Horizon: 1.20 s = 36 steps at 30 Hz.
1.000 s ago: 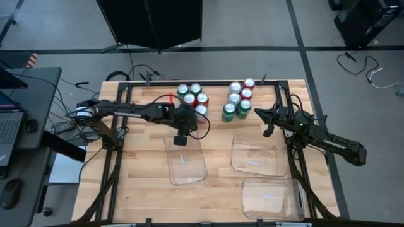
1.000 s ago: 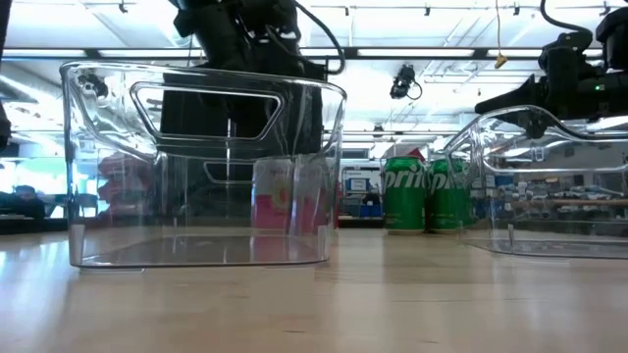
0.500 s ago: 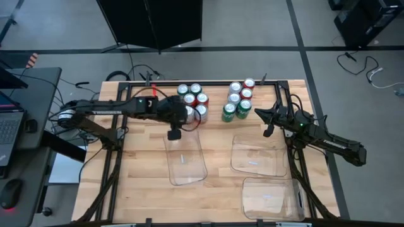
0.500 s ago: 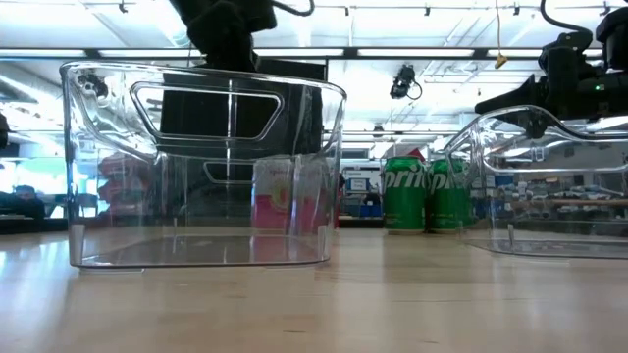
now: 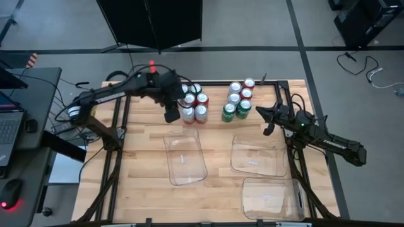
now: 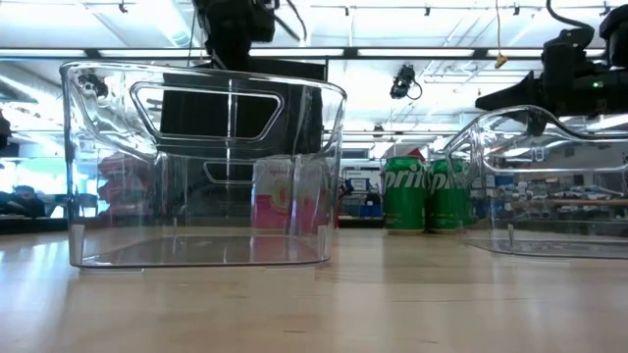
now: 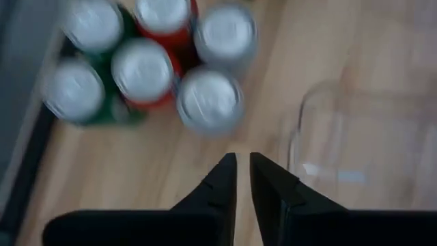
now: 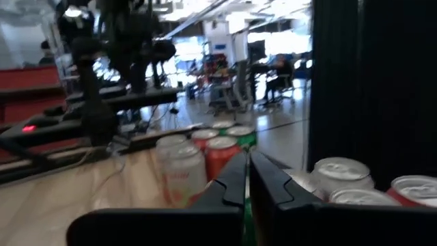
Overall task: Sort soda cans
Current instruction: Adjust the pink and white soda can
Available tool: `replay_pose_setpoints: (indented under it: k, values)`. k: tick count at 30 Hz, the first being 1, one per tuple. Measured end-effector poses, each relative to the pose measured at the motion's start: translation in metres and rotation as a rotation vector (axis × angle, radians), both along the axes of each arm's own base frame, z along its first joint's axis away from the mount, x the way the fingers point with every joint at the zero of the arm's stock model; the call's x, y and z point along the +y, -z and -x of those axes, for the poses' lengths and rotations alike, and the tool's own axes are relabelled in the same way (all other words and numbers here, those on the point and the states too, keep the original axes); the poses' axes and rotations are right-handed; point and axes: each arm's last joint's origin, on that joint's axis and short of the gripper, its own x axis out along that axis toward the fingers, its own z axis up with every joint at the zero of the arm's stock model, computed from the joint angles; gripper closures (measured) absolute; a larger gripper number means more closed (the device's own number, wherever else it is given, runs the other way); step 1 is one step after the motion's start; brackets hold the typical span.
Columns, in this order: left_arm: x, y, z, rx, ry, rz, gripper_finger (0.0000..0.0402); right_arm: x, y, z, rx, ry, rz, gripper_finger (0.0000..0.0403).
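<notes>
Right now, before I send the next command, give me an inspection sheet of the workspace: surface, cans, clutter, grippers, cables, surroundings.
Surface: wooden table, bare between the trays.
Job's things: soda cans in two clusters at the far edge, left cluster and right cluster; none in a tray.
Clutter: three clear trays, all empty: left tray, middle tray, near tray.
Grippers: left gripper beside the left cluster, fingers nearly together, holding nothing; right gripper shut, empty, parked right of the right cluster.
Cables: loose cables on the floor behind the table.
Surroundings: desk with laptop at left; no person near the table.
</notes>
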Motion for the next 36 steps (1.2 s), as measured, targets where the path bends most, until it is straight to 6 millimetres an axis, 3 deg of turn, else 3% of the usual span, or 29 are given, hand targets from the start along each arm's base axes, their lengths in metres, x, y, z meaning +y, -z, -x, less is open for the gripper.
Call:
replay_pose_setpoints:
  k: [5, 13, 18, 23, 29, 36]
  values:
    - [0.006, 0.019, -0.012, 0.154, 0.020, 0.050, 0.0351, 0.000, -0.003, 0.001, -0.029, 0.017, 0.011, 0.0398]
    - [0.009, 0.038, -0.024, 0.234, 0.027, 0.073, 0.0312, 0.000, -0.003, 0.001, -0.029, 0.019, 0.011, 0.0394]
    - [0.011, 0.037, -0.028, 0.197, 0.011, 0.037, 0.0302, 0.000, -0.003, 0.001, -0.047, 0.015, -0.019, 0.0398]
    - [0.014, 0.035, -0.035, 0.122, -0.061, 0.022, 0.0316, 0.000, -0.003, 0.001, -0.060, 0.011, -0.044, 0.0397]
    - [0.012, 0.035, -0.036, 0.098, -0.014, 0.071, 0.0323, 0.000, -0.003, 0.001, -0.061, 0.011, -0.044, 0.0395]
    - [0.013, 0.034, -0.039, 0.068, -0.021, 0.053, 0.0267, 0.000, -0.003, 0.001, -0.062, 0.011, -0.043, 0.0401]
